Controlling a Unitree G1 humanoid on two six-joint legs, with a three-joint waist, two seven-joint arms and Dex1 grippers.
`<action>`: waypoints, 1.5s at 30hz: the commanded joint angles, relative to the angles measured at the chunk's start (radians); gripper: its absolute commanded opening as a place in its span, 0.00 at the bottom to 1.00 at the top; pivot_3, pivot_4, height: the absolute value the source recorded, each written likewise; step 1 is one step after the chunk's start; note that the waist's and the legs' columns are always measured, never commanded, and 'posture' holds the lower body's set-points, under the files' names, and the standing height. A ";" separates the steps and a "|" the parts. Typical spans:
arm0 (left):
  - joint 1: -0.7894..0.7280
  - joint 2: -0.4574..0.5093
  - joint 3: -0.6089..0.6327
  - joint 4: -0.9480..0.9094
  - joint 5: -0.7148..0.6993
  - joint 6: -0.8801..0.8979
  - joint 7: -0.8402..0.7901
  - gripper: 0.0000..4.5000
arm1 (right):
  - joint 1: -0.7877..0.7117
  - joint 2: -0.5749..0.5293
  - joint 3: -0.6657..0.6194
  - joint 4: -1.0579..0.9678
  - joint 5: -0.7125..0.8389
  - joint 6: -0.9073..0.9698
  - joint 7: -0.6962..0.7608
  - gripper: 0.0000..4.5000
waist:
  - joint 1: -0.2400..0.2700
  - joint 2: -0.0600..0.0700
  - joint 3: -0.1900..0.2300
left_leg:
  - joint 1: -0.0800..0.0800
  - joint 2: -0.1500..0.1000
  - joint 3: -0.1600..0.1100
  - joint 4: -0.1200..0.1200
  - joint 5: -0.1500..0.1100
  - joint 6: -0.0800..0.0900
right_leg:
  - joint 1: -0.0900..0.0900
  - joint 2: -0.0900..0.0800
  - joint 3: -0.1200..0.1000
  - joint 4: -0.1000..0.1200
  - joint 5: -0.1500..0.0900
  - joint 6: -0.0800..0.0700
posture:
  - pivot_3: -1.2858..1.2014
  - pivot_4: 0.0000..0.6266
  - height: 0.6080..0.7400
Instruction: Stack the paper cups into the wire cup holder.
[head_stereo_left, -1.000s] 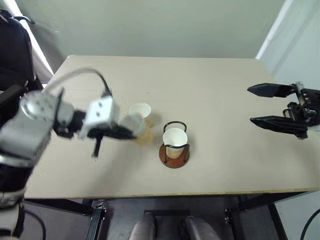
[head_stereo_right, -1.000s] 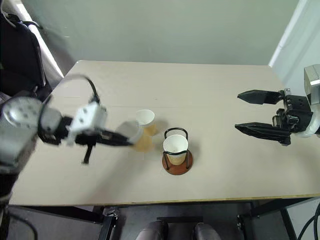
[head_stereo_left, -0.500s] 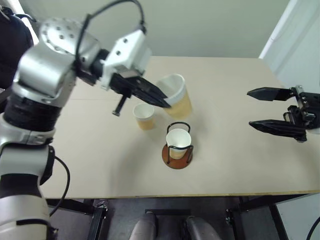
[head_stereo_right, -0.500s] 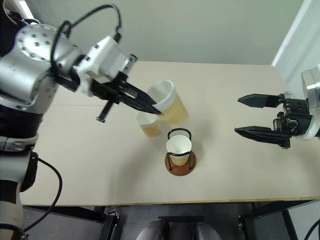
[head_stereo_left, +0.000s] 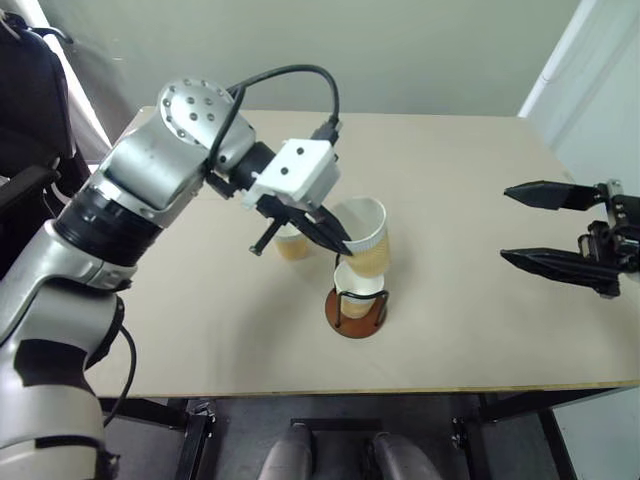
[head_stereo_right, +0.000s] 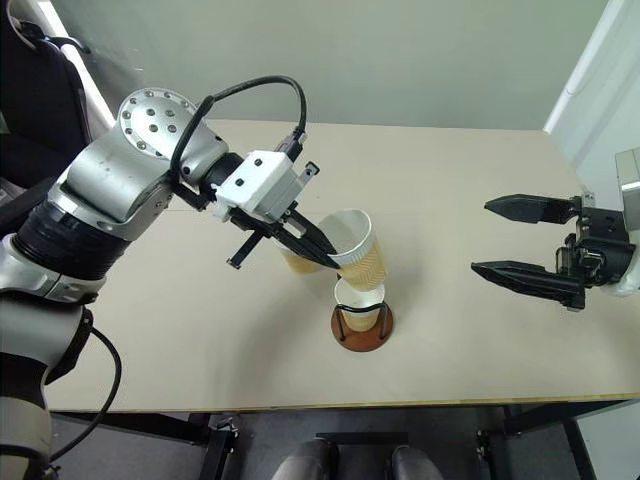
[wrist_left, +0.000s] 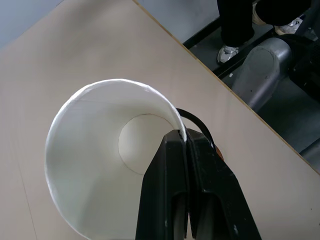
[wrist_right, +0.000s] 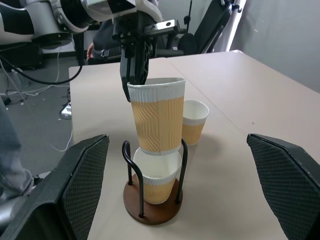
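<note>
While my left gripper (head_stereo_right: 333, 262) pinches the rim of one paper cup (head_stereo_right: 358, 251), fingers clamped tight on the white lip with one finger inside and one outside, that cup hangs tilted right above the wire cup holder (head_stereo_right: 362, 324). Its bottom sits at the mouth of a second cup (wrist_right: 155, 178) already seated in the holder, between the black wire loops; I can't tell if the two cups touch yet. Holder's brown disc base rests on the tan table (head_stereo_right: 470, 200), near the middle, toward the near edge. Third cup (wrist_right: 194, 121) stands upright on the table just to the far left of the holder, partly hidden behind my left fingers in the head views. From the left wrist I see straight into the held cup's white inside, with a wire loop (wrist_left: 195, 122) curving just past the rim. My right gripper (head_stereo_right: 528, 243) hangs over the right side of the table, fingers spread wide, nothing between them, well apart from the cups.
</note>
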 joint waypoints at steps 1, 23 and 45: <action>-0.008 0.007 -0.020 -0.003 0.006 -0.038 -0.039 0.01 | -0.001 -0.026 -0.058 -0.028 0.029 0.000 -0.019 1.00 | 0.000 0.000 0.000 | 0.000 0.000 0.000 0.001 0.000 0.000 | 0.000 0.000 0.000 0.000 0.000 0.000 | 0.52 0.24 1.00; -0.001 -0.052 -0.077 0.048 0.150 -0.153 -0.039 0.01 | 0.027 -0.028 -0.063 -0.025 0.022 -0.015 -0.055 1.00 | 0.002 0.000 0.000 | -0.002 -0.001 0.000 0.008 -0.003 0.004 | 0.002 -0.001 0.000 0.000 0.002 0.004 | 0.52 0.24 1.00; -0.034 -0.057 0.105 0.263 0.097 -0.007 -0.038 1.00 | 0.034 -0.044 -0.048 -0.004 0.005 -0.043 -0.042 1.00 | 0.001 0.000 0.000 | -0.003 -0.001 0.001 0.009 -0.003 0.004 | 0.001 -0.001 0.000 0.000 0.002 0.005 | 0.52 0.24 1.00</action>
